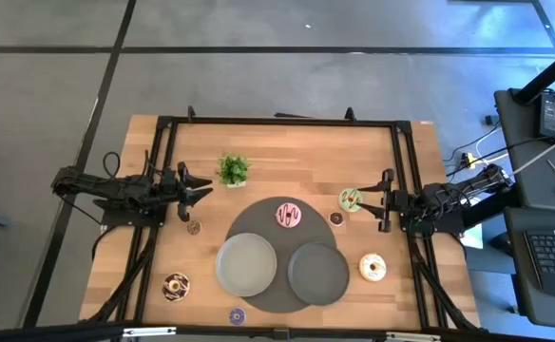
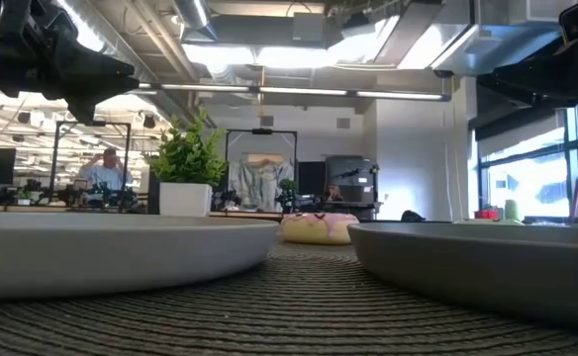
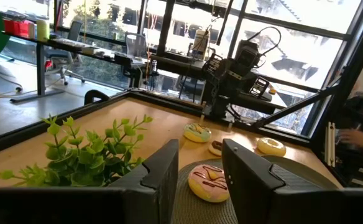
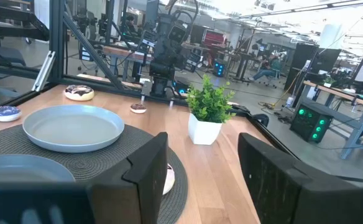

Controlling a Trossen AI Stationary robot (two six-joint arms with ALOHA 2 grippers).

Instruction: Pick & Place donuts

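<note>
Seven donuts lie on the table. The pink-striped donut [image 1: 288, 215] [image 3: 209, 182] [image 2: 319, 227] sits on the far part of the round dark mat [image 1: 277, 302]. The green donut [image 1: 351, 199] and a tiny dark donut [image 1: 335, 218] lie by my right gripper [image 1: 377, 200] [image 4: 203, 177], which is open and hovers at the table's right side. The cream donut [image 1: 373, 268] lies near right. The chocolate-sprinkled donut [image 1: 175, 285], tiny brown donut [image 1: 193, 227] and purple donut [image 1: 237, 315] lie to the left and near. My left gripper [image 1: 208, 188] [image 3: 200, 171] is open, beside the plant.
Two grey plates [image 1: 246, 264] [image 1: 317, 274] rest on the mat. A small potted plant [image 1: 233, 170] [image 4: 209, 112] stands at the table's far middle, close to my left gripper. A black frame [image 1: 277, 121] runs round the table. People sit at desks in the room behind.
</note>
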